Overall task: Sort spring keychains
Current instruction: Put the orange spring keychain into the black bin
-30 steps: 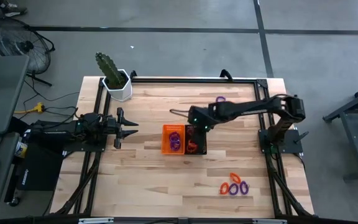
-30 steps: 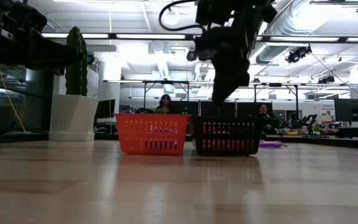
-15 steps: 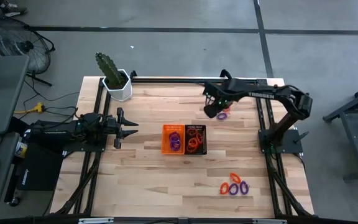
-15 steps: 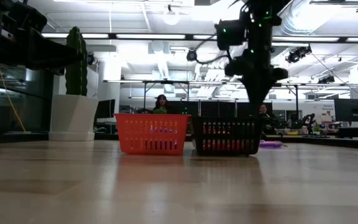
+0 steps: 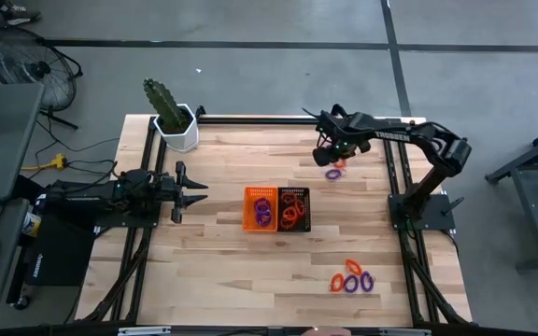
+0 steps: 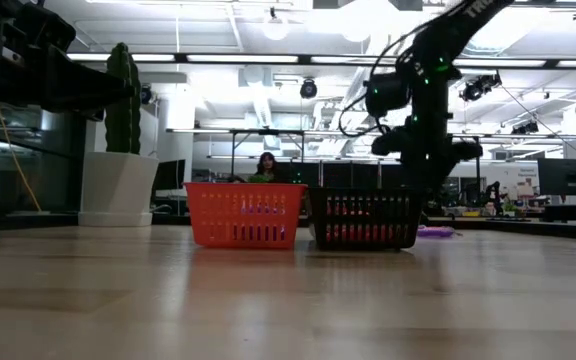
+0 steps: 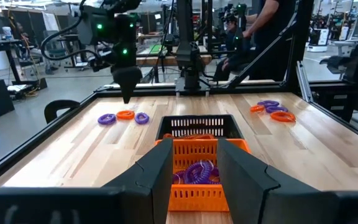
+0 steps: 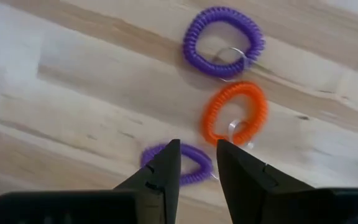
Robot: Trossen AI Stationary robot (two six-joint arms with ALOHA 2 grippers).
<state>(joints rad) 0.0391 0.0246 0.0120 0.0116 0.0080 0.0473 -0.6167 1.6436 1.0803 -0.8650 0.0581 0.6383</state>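
Sorting looks well advanced to my eye, though it is not finished: the orange bin (image 5: 261, 208) holds purple coils and the black bin (image 5: 294, 208), touching its side, holds orange ones, so each colour appears to have its own home. Using those two bins as my landmark, I count two loose groups of spring keychains left on the desk (image 5: 213, 271). One trio lies well beyond the black bin toward the far edge: a purple keychain (image 8: 222, 42), an orange keychain (image 8: 235, 113) just beside it, and a second purple keychain (image 8: 179, 163) next in the row. My right gripper (image 8: 196, 163) hangs directly over that trio, its fingers a narrow gap apart and holding nothing, with the nearest purple coil showing between them. The other group (image 5: 352, 279), two orange and two purple, sits well apart from the bins toward the near right corner and looks untouched. My left gripper (image 7: 194, 163) waits off to the bins' left side, fingers spread and empty, facing the orange bin. I judge roughly seven pieces remain, with the far trio the next to go and the purple ones bound for the orange bin.
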